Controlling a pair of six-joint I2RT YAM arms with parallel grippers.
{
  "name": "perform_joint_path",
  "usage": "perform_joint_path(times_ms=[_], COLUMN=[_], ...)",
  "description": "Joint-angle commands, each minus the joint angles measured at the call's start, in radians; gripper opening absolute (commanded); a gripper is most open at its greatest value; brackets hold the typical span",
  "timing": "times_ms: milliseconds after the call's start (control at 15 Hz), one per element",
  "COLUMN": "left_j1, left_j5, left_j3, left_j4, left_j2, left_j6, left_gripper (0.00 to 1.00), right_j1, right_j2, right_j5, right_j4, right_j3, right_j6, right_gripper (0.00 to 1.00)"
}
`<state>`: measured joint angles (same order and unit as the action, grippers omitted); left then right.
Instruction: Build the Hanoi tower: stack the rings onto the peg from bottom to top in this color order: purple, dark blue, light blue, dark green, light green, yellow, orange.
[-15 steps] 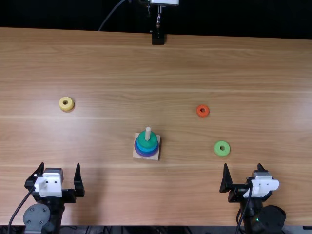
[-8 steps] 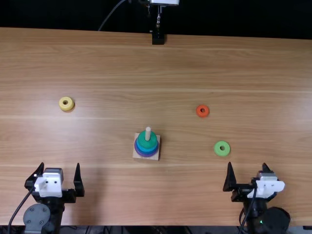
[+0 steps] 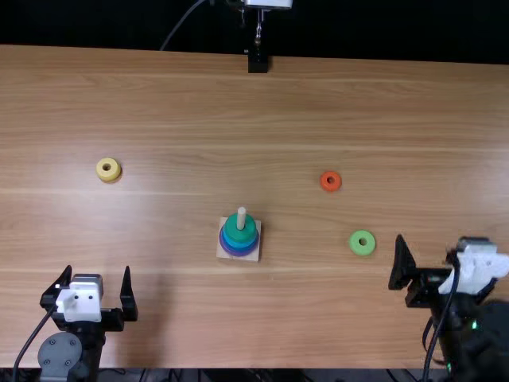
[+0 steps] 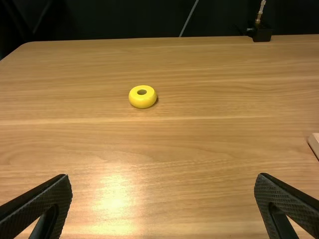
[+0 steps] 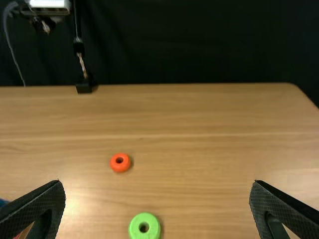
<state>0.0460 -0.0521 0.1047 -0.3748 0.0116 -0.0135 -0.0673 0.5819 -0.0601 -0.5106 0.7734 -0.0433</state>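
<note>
Near the table's middle, the peg (image 3: 242,218) stands on a square base (image 3: 225,252) with purple, blue, light blue and dark green rings (image 3: 239,228) stacked around it. The light green ring (image 3: 362,243) lies right of it, the orange ring (image 3: 331,181) farther back, the yellow ring (image 3: 108,169) at the far left. My left gripper (image 3: 99,280) is open at the near left; in its wrist view its fingers are wide apart (image 4: 163,199), the yellow ring (image 4: 142,96) beyond. My right gripper (image 3: 441,245), open, is right of the light green ring; its wrist view shows it (image 5: 157,199) below the orange ring (image 5: 120,162).
A black stand (image 3: 258,62) with a metal rod is at the table's far edge, near the middle. The wooden table (image 3: 183,111) extends between the rings and both arms.
My right gripper has moved to the right and somewhat away from the near edge. The left arm and the rings have kept their places.
</note>
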Motion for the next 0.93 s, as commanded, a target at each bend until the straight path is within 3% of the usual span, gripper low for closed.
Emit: perform_joint_path(times_ms=[0, 267, 467, 533, 867], left_j1=[0.005, 0.005, 0.005, 0.005, 0.005], left_j5=[-0.007, -0.007, -0.007, -0.007, -0.007], left_j3=[-0.105, -0.105, -0.105, -0.105, -0.105], left_j4=[-0.08, -0.082, -0.08, -0.08, -0.08], left_j2=[-0.012, -0.012, -0.012, -0.012, -0.012], left_j6=[0.008, 0.008, 0.008, 0.008, 0.008], left_gripper=[1.0, 1.0, 1.0, 1.0, 1.0], right_j1=[0.006, 0.052, 0.07, 0.073, 0.083], right_j2=[0.125, 0.412, 0.593, 0.641, 0.851], right_j5=[-0.003, -0.003, -0.003, -0.003, -0.003], right_j4=[-0.021, -0.085, -0.07, -0.07, -0.07], right_j3=[0.067, 0.113, 0.102, 0.102, 0.112], right_j6=[0.008, 0.016, 0.154, 0.167, 0.167], right_gripper=[1.0, 1.0, 1.0, 1.0, 1.0])
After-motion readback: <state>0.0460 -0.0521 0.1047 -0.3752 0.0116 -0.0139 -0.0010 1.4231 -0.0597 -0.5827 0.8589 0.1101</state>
